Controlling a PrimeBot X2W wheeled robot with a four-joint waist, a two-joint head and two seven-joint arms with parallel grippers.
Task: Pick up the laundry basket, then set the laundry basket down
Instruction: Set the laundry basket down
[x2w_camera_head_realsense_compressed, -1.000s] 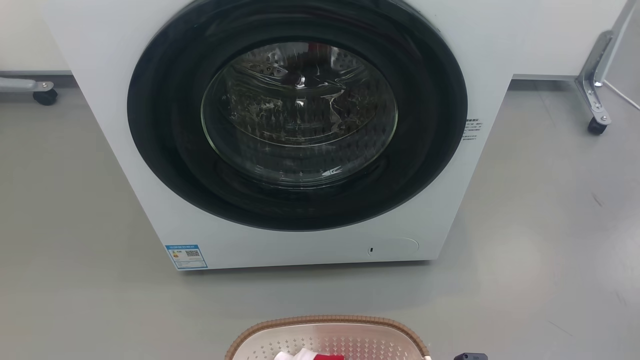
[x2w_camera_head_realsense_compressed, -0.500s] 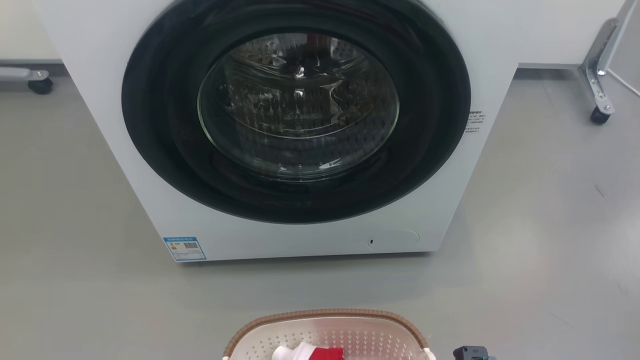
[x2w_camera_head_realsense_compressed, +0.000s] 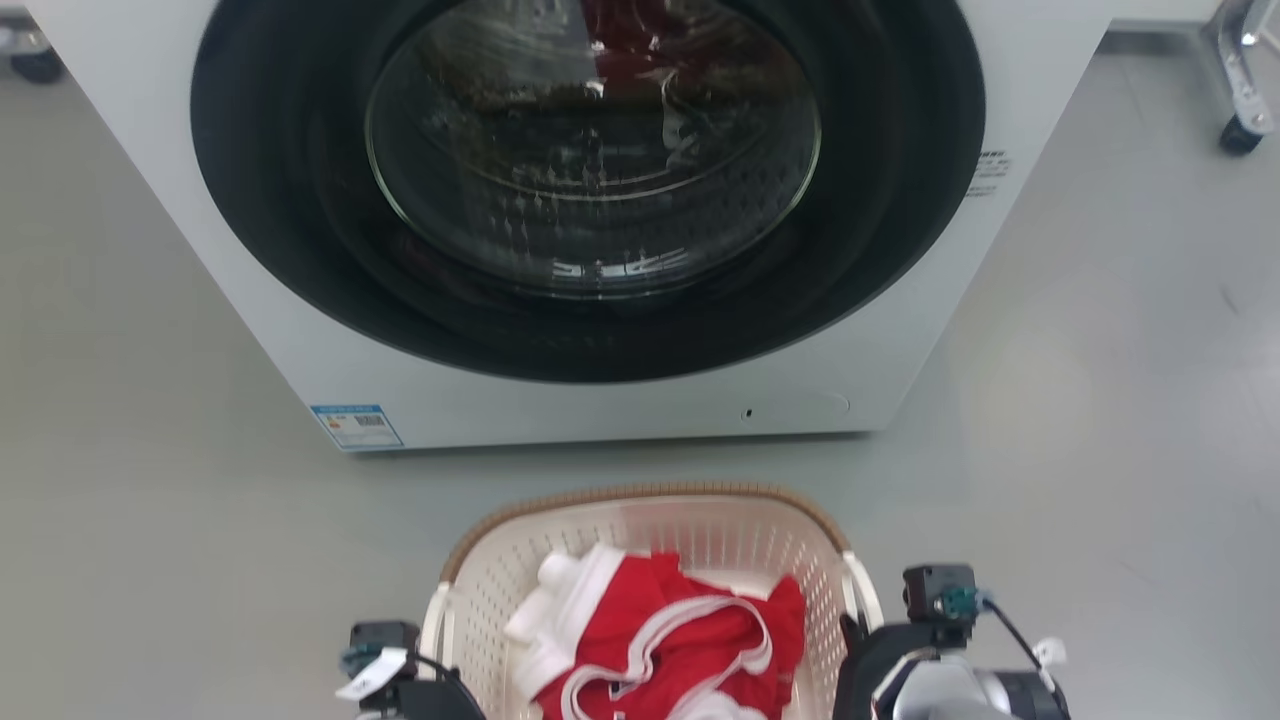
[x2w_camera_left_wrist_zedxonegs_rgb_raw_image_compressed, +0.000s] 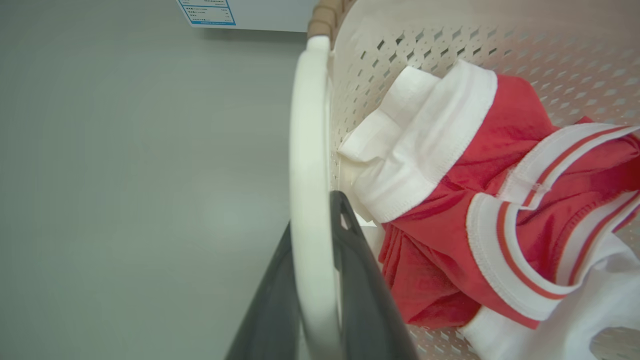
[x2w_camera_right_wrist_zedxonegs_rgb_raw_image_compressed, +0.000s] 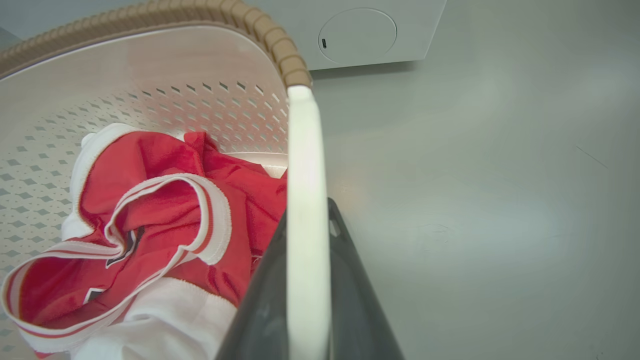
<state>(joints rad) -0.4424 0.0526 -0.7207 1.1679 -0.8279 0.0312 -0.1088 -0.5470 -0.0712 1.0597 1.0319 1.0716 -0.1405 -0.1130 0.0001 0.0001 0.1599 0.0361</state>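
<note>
The laundry basket (x2w_camera_head_realsense_compressed: 500, 585), near end cut off, holds red clothes (x2w_camera_head_realsense_compressed: 680, 630); left gripper (x2w_camera_left_wrist_zedxonegs_rgb_raw_image_compressed: 315, 215) and right gripper (x2w_camera_right_wrist_zedxonegs_rgb_raw_image_compressed: 307, 210) fingers (x2w_camera_right_wrist_zedxonegs_rgb_raw_image_compressed: 360, 300) pinch its white handles (x2w_camera_left_wrist_zedxonegs_rgb_raw_image_compressed: 307, 125).

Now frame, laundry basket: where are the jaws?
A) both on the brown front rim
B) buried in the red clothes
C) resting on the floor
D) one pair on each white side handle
D: each wrist view shows dark jaws on either side of a white loop, the left handle and the right handle of the laundry basket.
</note>
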